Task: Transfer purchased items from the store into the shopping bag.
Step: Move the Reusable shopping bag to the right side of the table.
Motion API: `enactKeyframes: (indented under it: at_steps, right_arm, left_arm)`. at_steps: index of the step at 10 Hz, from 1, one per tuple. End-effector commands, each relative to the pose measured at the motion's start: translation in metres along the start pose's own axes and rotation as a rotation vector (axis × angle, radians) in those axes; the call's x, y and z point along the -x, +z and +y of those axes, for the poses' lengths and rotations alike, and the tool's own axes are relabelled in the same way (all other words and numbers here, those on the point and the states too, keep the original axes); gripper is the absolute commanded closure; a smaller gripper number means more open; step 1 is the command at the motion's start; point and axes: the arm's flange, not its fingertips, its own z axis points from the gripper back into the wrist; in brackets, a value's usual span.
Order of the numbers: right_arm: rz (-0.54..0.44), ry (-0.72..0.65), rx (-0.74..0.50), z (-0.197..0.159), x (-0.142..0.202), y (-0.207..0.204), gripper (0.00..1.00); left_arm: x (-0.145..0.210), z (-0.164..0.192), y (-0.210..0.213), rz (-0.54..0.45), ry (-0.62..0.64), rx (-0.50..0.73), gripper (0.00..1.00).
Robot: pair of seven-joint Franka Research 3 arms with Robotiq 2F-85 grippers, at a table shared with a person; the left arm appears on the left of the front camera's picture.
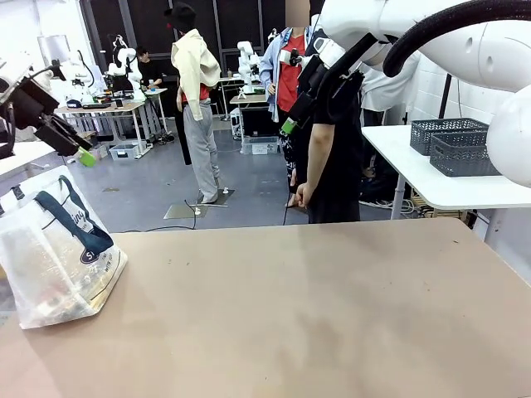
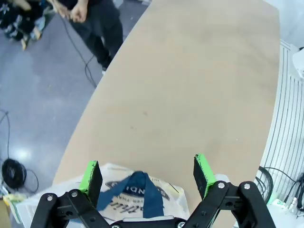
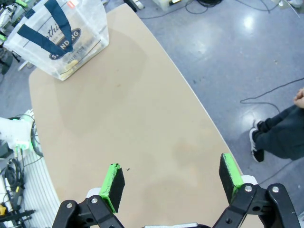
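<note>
The shopping bag (image 1: 58, 249) stands at the counter's (image 1: 315, 307) nine o'clock edge, a handle flopped down over its side so its mouth stays reachable. The left claw (image 2: 147, 173) hangs above it, spread wide and empty; the right claw (image 3: 173, 183), equally wide and empty, hovers over bare counter.

The shopping bag (image 3: 64, 40) logo shows parts such as "thi", "ing" and "NDI".
</note>
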Motion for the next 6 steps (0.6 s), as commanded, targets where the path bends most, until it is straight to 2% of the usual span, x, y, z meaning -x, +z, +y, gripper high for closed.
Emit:
enactKeyframes:
  at_steps: [1, 6]
  right_arm:
    - [0.013, 0.004, -0.003, -0.0042, -0.0080, 0.0019, 0.00]
    - [0.013, 0.004, -0.003, -0.0042, -0.0080, 0.0019, 0.00]
  left_arm:
    - [0.0027, 0.0176, -0.0015, -0.046, -0.016, 0.046, 0.00]
    - [0.0034, 0.0156, -0.0070, -0.042, -0.006, 0.021, 0.00]
